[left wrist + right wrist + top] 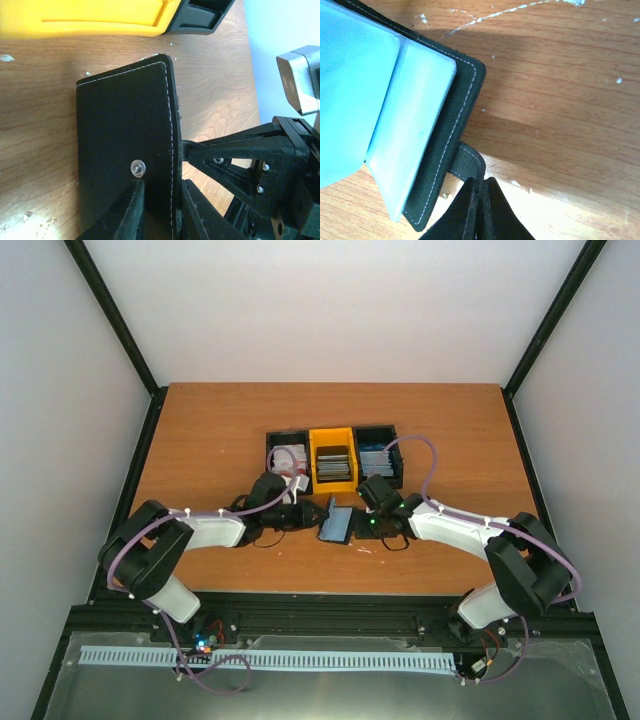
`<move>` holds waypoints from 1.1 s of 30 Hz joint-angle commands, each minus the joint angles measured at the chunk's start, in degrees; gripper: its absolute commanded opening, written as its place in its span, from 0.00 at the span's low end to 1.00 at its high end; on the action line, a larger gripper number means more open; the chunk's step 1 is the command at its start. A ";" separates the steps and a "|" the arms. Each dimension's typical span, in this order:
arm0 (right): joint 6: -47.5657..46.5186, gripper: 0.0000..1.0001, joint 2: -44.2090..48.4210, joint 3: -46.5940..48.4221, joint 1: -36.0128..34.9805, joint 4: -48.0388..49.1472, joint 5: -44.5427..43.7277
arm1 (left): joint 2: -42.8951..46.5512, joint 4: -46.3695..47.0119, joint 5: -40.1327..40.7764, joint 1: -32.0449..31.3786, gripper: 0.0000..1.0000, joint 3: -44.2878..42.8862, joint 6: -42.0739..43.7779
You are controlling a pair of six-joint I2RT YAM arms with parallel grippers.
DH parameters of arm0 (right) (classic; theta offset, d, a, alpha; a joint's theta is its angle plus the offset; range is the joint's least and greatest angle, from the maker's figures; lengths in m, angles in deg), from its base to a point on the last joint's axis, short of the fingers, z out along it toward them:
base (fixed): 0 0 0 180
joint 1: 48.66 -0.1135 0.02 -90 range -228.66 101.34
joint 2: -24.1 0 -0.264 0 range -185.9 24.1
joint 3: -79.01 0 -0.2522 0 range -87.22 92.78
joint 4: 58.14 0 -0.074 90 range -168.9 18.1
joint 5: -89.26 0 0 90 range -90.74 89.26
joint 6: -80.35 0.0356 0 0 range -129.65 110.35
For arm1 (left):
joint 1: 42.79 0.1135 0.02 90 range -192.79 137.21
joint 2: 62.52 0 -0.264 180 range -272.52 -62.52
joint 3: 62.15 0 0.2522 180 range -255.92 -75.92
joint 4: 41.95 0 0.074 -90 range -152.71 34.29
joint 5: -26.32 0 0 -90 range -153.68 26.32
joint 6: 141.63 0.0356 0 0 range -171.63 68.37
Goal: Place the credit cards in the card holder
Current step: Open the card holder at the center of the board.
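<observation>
Left gripper (161, 186) astride the card holder (125, 115), right gripper (480, 184) pinching its clasp tab (468, 161).

From overhead the holder lies mid-table (200, 440) between the two arms. It is open enough that its pale blue-grey pockets (415, 115) fill the left of the right wrist view. The left jaws stand narrow, one finger on each side of the cover's stitched edge by the snap stud (137, 168); I cannot tell whether they bite yet. The right jaws are pressed together, apparently on the tab. The credit cards (333, 462) sit in the black and yellow bins (332, 432) just beyond. To my eye the opening goes best if the left grips well inside the stitching. Both arms should then draw apart gently, low to the wood, so the tab doesn't slip.
</observation>
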 commanded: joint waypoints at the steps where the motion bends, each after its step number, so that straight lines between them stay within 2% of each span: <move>1: -0.25 0.03 -0.29 0.68 0.38 0.29 -2.10 | 2.21 -1.44 -0.59 0.29 0.24 -1.81 1.96; 5: 0.01 0.05 -0.20 0.62 0.47 0.07 -3.08 | 2.80 -2.41 -0.07 0.26 0.32 -1.55 2.24; 8: 0.05 0.18 0.21 0.61 0.48 -0.68 -3.87 | 1.57 -3.00 -0.34 0.27 0.35 -1.57 2.40; 13: -0.43 0.30 3.43 0.69 0.47 -1.40 -3.90 | -1.13 -6.01 0.42 0.26 0.30 -3.24 3.03; 19: 0.79 0.44 4.65 2.05 0.48 -4.80 -5.80 | -1.39 -11.49 5.22 0.26 0.26 -3.97 2.70; 23: 1.65 0.45 4.49 2.79 0.39 -6.00 -6.86 | 0.47 -12.52 7.36 0.31 0.25 -3.00 1.94; 28: 3.19 0.45 6.28 4.43 0.39 -8.54 -12.44 | 2.38 -14.69 11.10 0.26 0.25 -2.27 0.75; 30: 2.83 0.46 6.66 4.59 0.41 -7.70 -11.02 | 2.96 -15.07 12.10 0.26 0.25 -1.85 0.47; 33: 1.22 0.42 6.13 3.64 0.40 -3.36 -3.39 | 2.98 -15.95 13.17 0.26 0.25 -1.85 0.16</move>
